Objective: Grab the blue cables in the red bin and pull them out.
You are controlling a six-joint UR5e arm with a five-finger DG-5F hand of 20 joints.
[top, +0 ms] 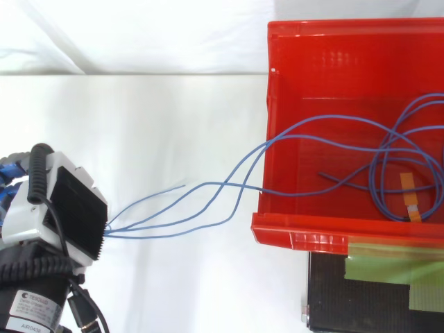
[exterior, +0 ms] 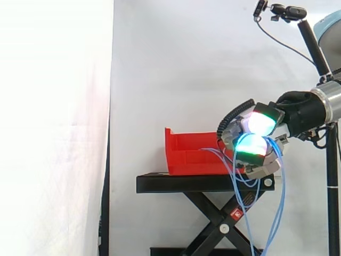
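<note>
Side view
Hand: the robot hand, its pads glowing white-cyan and green, sits just beside the right end of the open red plastic bin.
Fingers: curled round the thin blue cables, apparently clamping them.
Cables: they leave the bin's right end, pass through the hand, then hang straight down past the black scissor stand.
Label: a small red sticker on the stand's leg; its print is too small to read.

Top view
Cables: the blue cables lie lengthwise left to right, fanning from the hand over the bin's lip into loops inside.
Marks: an orange tag on one loop and green tape on the stand, both blank as far as I can tell.
</note>
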